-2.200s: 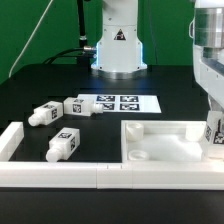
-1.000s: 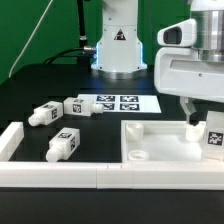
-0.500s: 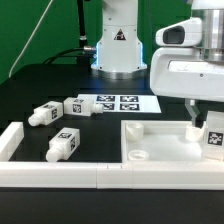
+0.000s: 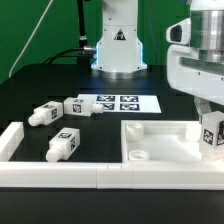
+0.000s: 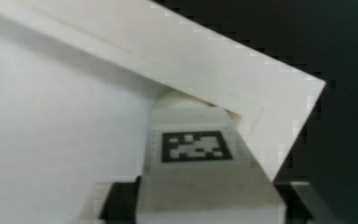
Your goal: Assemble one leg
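My gripper [image 4: 208, 120] is at the exterior view's right, shut on a stubby white leg [image 4: 212, 136] with a square tag. It holds the leg upright at the near right corner of the large white tray piece [image 4: 160, 132]. In the wrist view the leg [image 5: 197, 150] sits between my two dark fingers [image 5: 123, 202] and points down into the tray corner [image 5: 247, 95]. I cannot tell whether the leg touches the tray floor. Three more legs lie on the table: one [image 4: 42, 115], one [image 4: 82, 106] and one [image 4: 64, 146].
The marker board [image 4: 122, 102] lies behind the tray piece, in front of the robot base [image 4: 118, 50]. A white L-shaped rail [image 4: 60, 177] runs along the front edge and up the exterior view's left side [image 4: 10, 140]. The table is black.
The hand stayed at the tray's near right corner. In the last half second its body turned slightly; the leg stays at the corner.
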{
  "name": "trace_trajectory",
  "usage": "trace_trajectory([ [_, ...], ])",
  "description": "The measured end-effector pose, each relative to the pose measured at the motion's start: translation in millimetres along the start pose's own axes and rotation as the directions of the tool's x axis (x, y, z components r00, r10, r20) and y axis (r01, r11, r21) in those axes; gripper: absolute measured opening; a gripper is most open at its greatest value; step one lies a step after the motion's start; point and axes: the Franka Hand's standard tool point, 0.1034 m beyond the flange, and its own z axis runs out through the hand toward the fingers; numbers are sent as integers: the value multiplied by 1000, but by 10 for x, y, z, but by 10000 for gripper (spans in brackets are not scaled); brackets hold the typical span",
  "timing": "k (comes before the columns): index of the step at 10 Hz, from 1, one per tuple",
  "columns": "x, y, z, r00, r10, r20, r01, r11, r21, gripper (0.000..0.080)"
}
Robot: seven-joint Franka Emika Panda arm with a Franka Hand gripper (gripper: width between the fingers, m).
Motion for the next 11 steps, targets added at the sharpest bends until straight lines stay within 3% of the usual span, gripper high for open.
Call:
trace_trajectory([
  [2,-2,0,8,967,255,15,-255,967,10,286],
  [4,-1,1,7,986,169,11,-169,986,10,287],
  [5,13,-2,2,1000,6,-3,-6,1000,8,346],
  [6,32,-14,-13,978,-209,-13,209,978,6,346],
  [8,-72,-11,5,867,-499,-11,499,867,-3,611],
  [9,-132,-7,10,842,-539,-16,539,842,2,638],
  [11,-84,-4,15,759,-651,-20,651,759,-5,648],
])
